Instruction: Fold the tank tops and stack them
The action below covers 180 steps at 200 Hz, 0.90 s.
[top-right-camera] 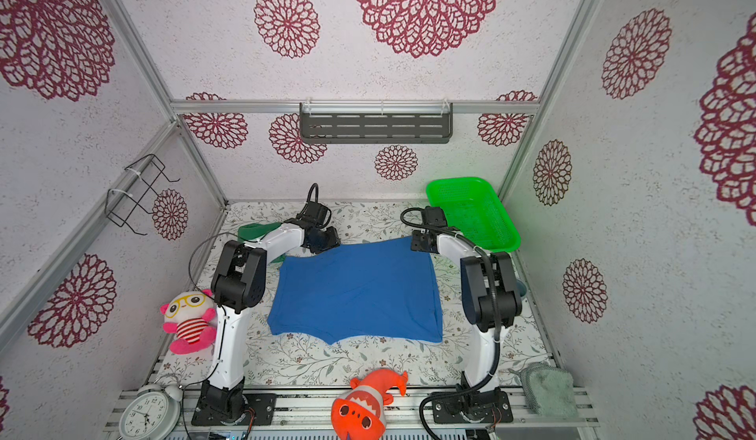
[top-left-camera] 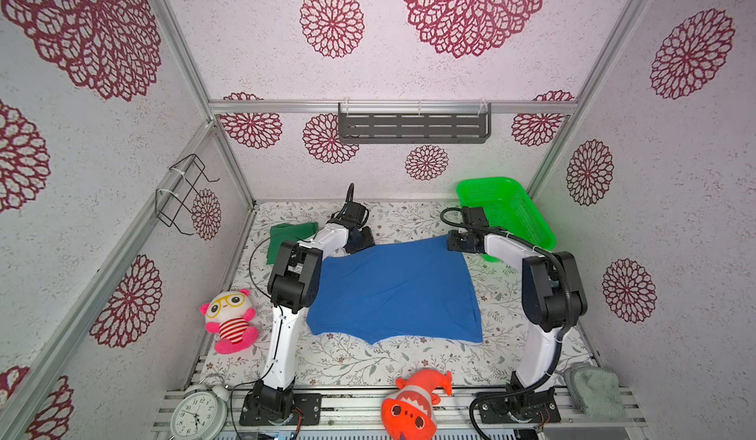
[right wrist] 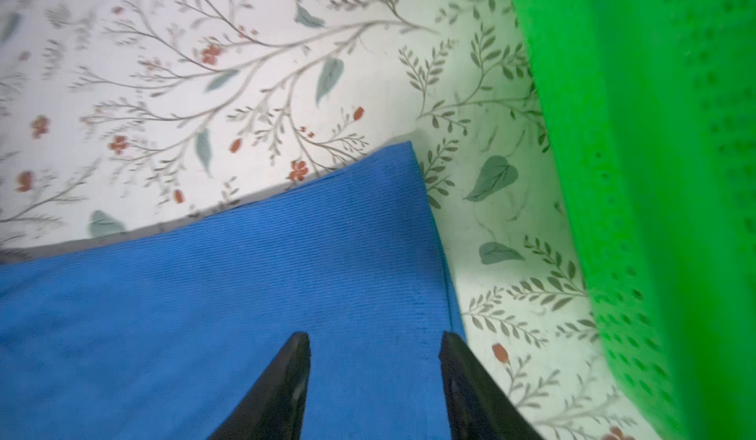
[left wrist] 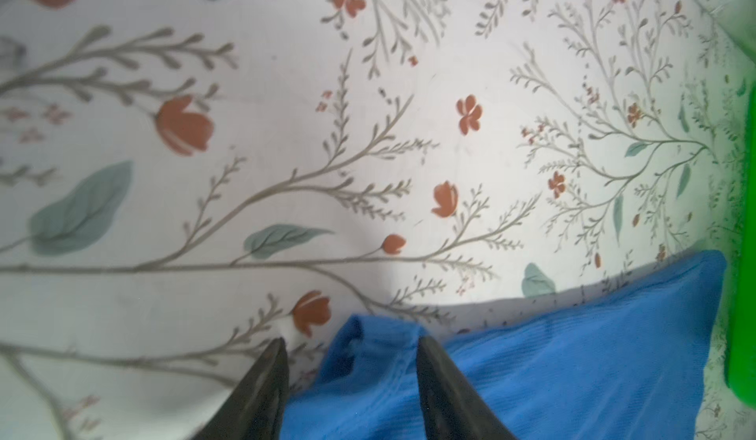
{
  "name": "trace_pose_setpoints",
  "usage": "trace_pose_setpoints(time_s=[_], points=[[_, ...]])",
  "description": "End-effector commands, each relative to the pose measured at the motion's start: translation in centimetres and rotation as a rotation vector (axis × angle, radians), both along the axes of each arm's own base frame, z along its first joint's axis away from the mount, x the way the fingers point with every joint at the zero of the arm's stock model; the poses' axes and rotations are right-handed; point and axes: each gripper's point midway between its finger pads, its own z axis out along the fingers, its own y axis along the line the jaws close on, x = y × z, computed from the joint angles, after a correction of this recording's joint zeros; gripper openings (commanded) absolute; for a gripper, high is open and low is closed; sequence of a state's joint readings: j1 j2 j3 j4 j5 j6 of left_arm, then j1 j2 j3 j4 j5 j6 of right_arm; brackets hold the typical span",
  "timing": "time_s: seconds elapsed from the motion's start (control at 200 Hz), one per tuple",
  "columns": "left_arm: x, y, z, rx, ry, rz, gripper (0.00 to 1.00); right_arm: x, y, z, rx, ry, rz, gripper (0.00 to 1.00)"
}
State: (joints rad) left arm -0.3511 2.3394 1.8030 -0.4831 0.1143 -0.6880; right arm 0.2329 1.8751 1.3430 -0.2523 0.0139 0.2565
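On the table (top-left-camera: 368, 360): blue tank top (top-left-camera: 392, 290) flat.
Left jaws: parted astride its corner.
Right jaws: parted, empty.
Handling: light, limp; pinch both far corners.

Twin top views high overhead, whole table (top-left-camera: 368, 360); both wrist views close over the blue tank top (left wrist: 572, 356).

Right gripper (right wrist: 375, 337) enters at the lower middle of the frame, its two black fingers (right wrist: 286, 389) parted, with nothing clamped between them. Contact with the cloth below cannot be judged. The royal blue tank top (right wrist: 212, 294), finely ribbed, lies flat across the lower left, with one corner reaching frame centre. A bright green mesh basket (right wrist: 654, 172) fills the right side, clear of the cloth. The floral table cover (right wrist: 245, 69) shows in the upper left and between cloth and basket.
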Motion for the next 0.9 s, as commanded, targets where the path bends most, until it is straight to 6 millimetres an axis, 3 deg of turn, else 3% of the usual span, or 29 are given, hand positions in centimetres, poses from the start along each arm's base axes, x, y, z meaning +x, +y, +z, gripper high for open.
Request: trace_pose_setpoints(time_s=[0.0, 0.145, 0.305, 0.405, 0.44, 0.515, 0.535, 0.706, 0.791, 0.896], points=[[-1.8, -0.1, -4.8, 0.024, 0.130, -0.025, 0.54, -2.5, 0.3, 3.3, 0.001, -0.034, 0.055, 0.57], [-0.6, 0.0, -3.8, 0.044, 0.117, -0.039, 0.54, -5.5, 2.2, 4.4, 0.063, -0.045, 0.091, 0.58], [-0.2, 2.0, 2.8, 0.135, -0.011, -0.037, 0.55, -7.5, 5.1, 3.4, 0.075, -0.022, 0.147, 0.56], [-2.6, 4.6, 6.6, 0.233, -0.039, -0.032, 0.55, -7.5, 4.9, 1.9, 0.066, 0.006, 0.125, 0.54], [-3.8, 5.5, 7.5, 0.263, -0.041, -0.027, 0.55, -7.4, 4.8, 1.6, 0.059, 0.010, 0.117, 0.54], [-6.9, 7.5, 7.5, 0.306, -0.017, -0.010, 0.55, -7.1, 4.8, 0.8, 0.053, 0.016, 0.108, 0.53], [-7.6, 7.9, 8.7, 0.299, -0.037, -0.002, 0.55, -7.0, 4.8, 0.5, 0.051, 0.019, 0.108, 0.53], [-12.9, 11.6, 5.5, 0.298, 0.058, 0.074, 0.54, -5.2, 3.5, -2.0, 0.022, 0.040, 0.060, 0.52], [-13.7, 12.1, 3.5, 0.195, 0.082, 0.118, 0.53, -4.0, 1.9, -2.9, 0.041, 0.047, 0.011, 0.51], [-13.1, 12.8, 1.9, 0.139, 0.081, 0.175, 0.51, -2.6, 0.9, -4.0, 0.010, 0.059, -0.004, 0.51]])
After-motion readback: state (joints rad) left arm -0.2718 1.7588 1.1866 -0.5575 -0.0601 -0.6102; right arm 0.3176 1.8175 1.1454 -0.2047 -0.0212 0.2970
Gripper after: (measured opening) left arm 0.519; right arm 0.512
